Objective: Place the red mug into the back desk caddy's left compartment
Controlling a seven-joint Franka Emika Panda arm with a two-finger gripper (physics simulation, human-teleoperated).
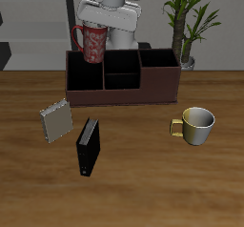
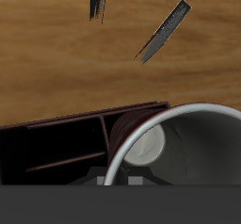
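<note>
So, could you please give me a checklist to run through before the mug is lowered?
1. Grip: ok. The gripper holds the mug off the table.
2. Mug upright: ok, opening up.
3. Alignment: ok in the exterior view. The mug hangs above the left compartment of the caddy.
4. Compartment free: ok. Nothing shows in its black lining.
5. Clearance between the mug's base and the caddy's walls: cannot tell; neither view shows the depth.
6. Surroundings: ok. The yellow mug stands well apart from the caddy.
</note>
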